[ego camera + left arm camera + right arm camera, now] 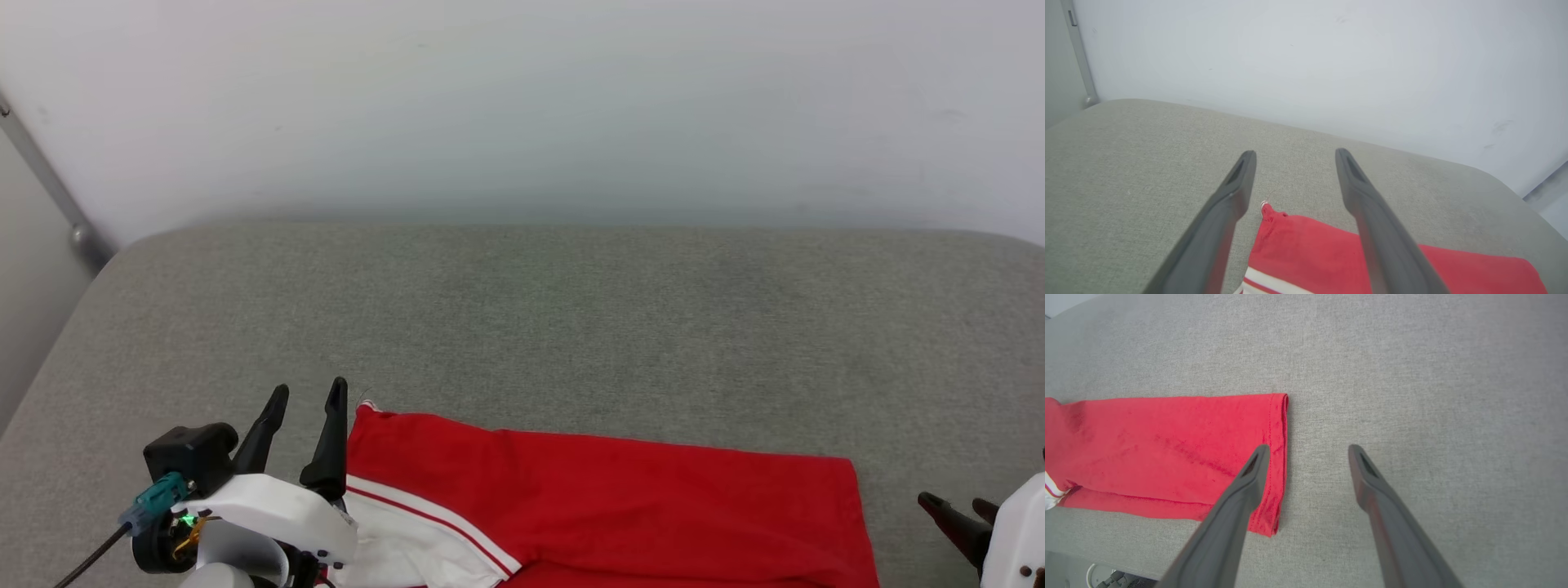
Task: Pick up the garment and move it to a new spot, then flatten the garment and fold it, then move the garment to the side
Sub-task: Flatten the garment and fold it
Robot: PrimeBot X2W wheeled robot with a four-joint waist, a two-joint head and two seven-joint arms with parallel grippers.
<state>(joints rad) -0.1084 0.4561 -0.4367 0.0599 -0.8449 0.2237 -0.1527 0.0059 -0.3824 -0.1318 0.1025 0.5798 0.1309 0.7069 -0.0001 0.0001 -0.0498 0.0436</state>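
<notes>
A big grey pad (571, 310) with a rough cloth top and round corners is the bed for everything here. A red shirt (620, 498) lies flat on it, in a long strip near the front edge. The shirt's left end is white with red stripes.

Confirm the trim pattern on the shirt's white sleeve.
Red-and-white stripes along the white fabric sleeve of the thin red jersey shirt; clearest in the head view.

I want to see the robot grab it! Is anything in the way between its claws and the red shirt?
Nothing visible is in the way. The left gripper stands open beside a corner of the garment. The right gripper is open by the hem at the other end. Around them is just the grey cushion.
</notes>
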